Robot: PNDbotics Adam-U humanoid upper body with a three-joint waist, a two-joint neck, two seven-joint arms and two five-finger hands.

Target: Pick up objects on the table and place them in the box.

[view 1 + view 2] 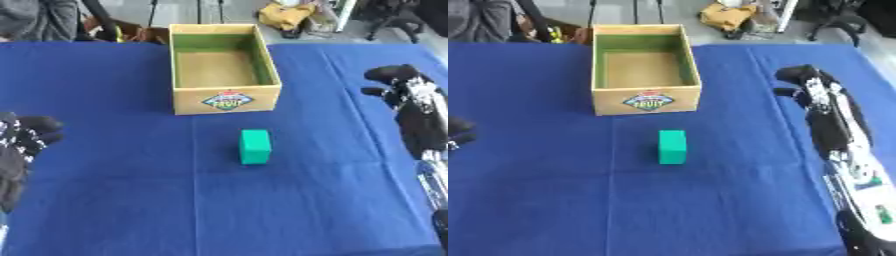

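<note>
A green block (255,146) lies near the box (226,99); right hand (802,82) open, empty; left hand (24,135), fuller in left eye view, likewise empty, curl not readable.

- Left hand (24,137), well left of the box (226,95): cut by the picture's left edge, fingers a dark blur, curl not readable.
- Right hand (808,82), right of the box: fingers open.
- Label (227,100) on the box's near wall: the word FRUIT can be read.
- Yellow bundle (287,15) beyond the box, past the counter (105,200): cropped at the top, shape unclear.
</note>
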